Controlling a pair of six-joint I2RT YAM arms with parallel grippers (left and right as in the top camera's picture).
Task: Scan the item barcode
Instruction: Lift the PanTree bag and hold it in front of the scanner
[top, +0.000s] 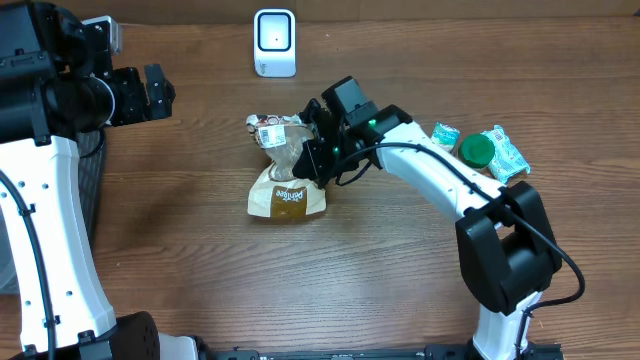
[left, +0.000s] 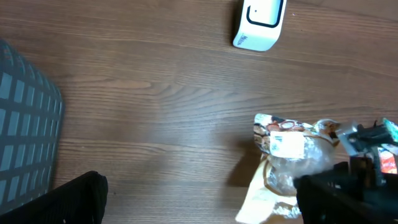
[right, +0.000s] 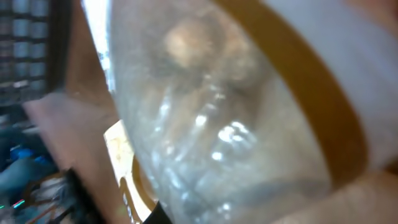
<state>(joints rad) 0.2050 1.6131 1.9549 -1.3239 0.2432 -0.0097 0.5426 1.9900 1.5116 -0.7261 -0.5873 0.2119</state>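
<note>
well, one bag (top: 285, 185), one white scanner (top: 274, 42), two teal packets (top: 507, 152), one green cap (top: 476, 150), one basket (left: 25, 143). bag lies mid-table, apart from the scanner: brown paper, clear crinkled window, white label on top. right gripper (top: 318, 152) is clamped on it; left gripper (top: 150, 92) hangs wide open, well apart.

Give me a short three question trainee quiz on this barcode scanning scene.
1. True or false: the jaws of the right arm are shut on the brown bag.
2. In the overhead view, the white scanner sits: A) above the bag, B) below it, C) right of it.
3. Fill in: the jaws of the left arm are ___.
Key: 1 true; 2 A; 3 open.
</note>
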